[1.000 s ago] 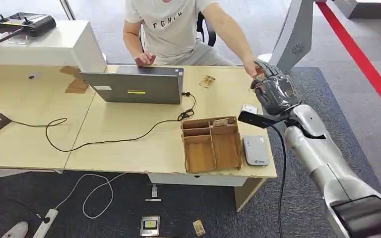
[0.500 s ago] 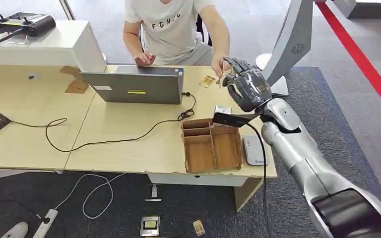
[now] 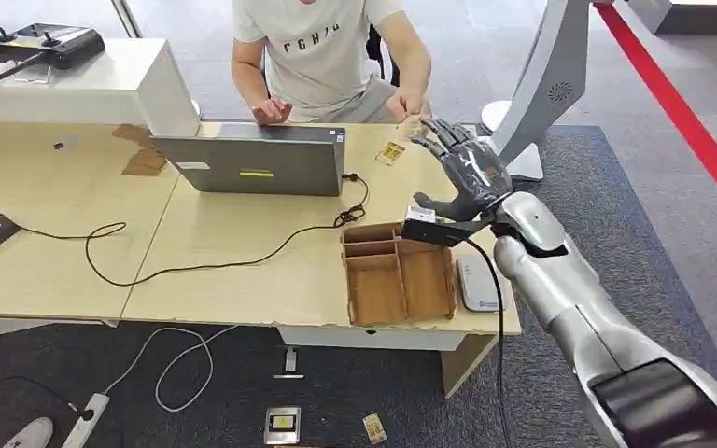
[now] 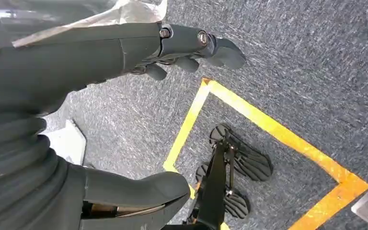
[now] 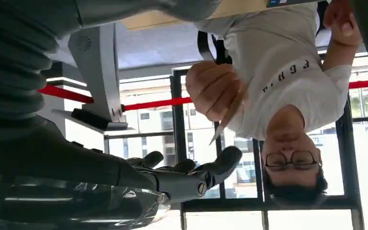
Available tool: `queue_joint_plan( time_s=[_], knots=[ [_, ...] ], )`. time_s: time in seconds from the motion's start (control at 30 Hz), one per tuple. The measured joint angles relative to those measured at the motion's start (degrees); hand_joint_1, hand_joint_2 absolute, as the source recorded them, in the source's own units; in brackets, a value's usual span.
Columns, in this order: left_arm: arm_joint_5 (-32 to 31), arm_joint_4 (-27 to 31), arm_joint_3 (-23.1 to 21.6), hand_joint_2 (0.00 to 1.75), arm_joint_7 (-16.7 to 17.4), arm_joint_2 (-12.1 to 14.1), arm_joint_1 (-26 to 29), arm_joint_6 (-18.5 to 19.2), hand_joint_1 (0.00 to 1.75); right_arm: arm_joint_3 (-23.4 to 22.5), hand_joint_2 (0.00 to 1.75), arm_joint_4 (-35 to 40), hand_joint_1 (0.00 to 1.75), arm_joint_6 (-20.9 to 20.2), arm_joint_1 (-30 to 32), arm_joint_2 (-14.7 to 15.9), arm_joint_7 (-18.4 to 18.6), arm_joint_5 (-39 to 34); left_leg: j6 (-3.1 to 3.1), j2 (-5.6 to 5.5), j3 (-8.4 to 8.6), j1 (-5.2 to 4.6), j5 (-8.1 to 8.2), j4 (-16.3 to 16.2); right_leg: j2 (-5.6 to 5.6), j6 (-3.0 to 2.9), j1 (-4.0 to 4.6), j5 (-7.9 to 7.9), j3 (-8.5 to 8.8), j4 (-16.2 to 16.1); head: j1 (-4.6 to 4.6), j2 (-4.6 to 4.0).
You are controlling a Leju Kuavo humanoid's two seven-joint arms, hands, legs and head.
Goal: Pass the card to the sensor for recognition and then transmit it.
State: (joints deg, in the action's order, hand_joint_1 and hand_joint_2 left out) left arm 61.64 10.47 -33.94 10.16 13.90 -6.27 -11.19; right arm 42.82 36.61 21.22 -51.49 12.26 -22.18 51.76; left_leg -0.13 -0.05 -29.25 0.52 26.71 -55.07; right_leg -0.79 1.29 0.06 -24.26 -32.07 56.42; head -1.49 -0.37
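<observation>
Right hand (image 3: 467, 173) is raised over the far edge of the table (image 3: 243, 271), fingers spread, holding nothing. The card (image 5: 227, 115) is pinched in the person's hand (image 5: 213, 88), just beyond the robot's fingertips. Left hand (image 4: 124, 52) hangs over the carpet, fingers apart, empty.

Judgement: card thin, light, stiff, slick; pinch a flat face near a free edge.

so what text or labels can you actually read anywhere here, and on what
"FCHIG", or close to it, the last letters unsure: dark print on the person's shirt.
Yellow sticker on the laptop lid: too small to read.
Blue mark on the grey card reader: too small to read.
Card in the person's hand: nothing legible.
</observation>
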Motion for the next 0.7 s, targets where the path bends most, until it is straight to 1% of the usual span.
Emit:
queue_joint_plan(
  time_s=[0.07,0.1,0.13,0.2,0.37,0.5,0.7],
  knots=[
    [0.09,0.0,-0.04,1.75,0.0,0.04,0.06,0.02,0.0,-0.11,0.0,0.83,0.0,2.19,0.72,0.94,-1.75,-0.55,0.0,-0.02,-0.01,-0.01,0.0,0.0,0.0,0.0,-0.01,0.0,0.0,0.0,0.0,0.0],
    [0.11,-0.02,-0.11,1.75,0.07,0.13,0.1,0.0,0.0,-0.13,0.0,1.29,0.0,1.91,0.82,1.49,-2.97,-0.7,0.0,-0.01,-0.01,-0.01,0.0,0.0,0.01,0.0,-0.01,0.0,0.0,0.0,0.02,0.0],
    [0.17,-0.02,-0.15,1.75,0.15,0.2,0.1,-0.02,0.0,-0.15,0.0,1.66,0.0,1.0,0.79,2.04,-3.55,-0.79,0.0,-0.01,-0.02,-0.01,0.0,0.0,0.01,0.0,-0.01,0.01,0.0,0.01,0.0,0.0],
    [0.44,-0.02,-0.35,1.75,0.55,0.39,0.09,-0.18,0.0,-0.24,0.0,2.91,0.0,-2.26,0.43,3.21,-3.57,-0.83,0.0,-0.02,-0.02,-0.03,0.0,-0.01,0.01,0.0,-0.04,0.01,0.0,0.0,-0.02,0.0],
    [1.22,-0.02,-0.79,1.75,0.96,0.77,0.11,-0.48,0.0,-0.28,0.0,6.97,0.0,-11.4,-1.67,5.92,-0.9,-2.16,0.0,-0.01,-0.01,-0.05,0.0,-0.01,0.01,0.0,-0.04,0.01,0.0,0.0,0.02,0.0],
    [1.53,-0.02,-1.05,1.75,0.96,0.94,0.13,-0.46,0.0,-0.31,0.0,10.72,0.0,-15.04,-2.2,7.81,-0.85,-2.47,0.0,-0.01,-0.01,-0.04,0.0,0.0,0.01,0.0,-0.03,0.01,-0.01,0.0,0.02,0.0],
    [1.94,-0.02,-1.2,1.75,0.57,1.09,0.11,-0.46,0.0,0.09,0.0,15.54,0.0,-18.75,-2.93,9.75,-0.31,-2.23,0.0,-0.01,-0.02,-0.04,0.0,0.0,0.01,0.0,-0.03,0.0,-0.01,0.01,0.0,0.0]
  ],
)
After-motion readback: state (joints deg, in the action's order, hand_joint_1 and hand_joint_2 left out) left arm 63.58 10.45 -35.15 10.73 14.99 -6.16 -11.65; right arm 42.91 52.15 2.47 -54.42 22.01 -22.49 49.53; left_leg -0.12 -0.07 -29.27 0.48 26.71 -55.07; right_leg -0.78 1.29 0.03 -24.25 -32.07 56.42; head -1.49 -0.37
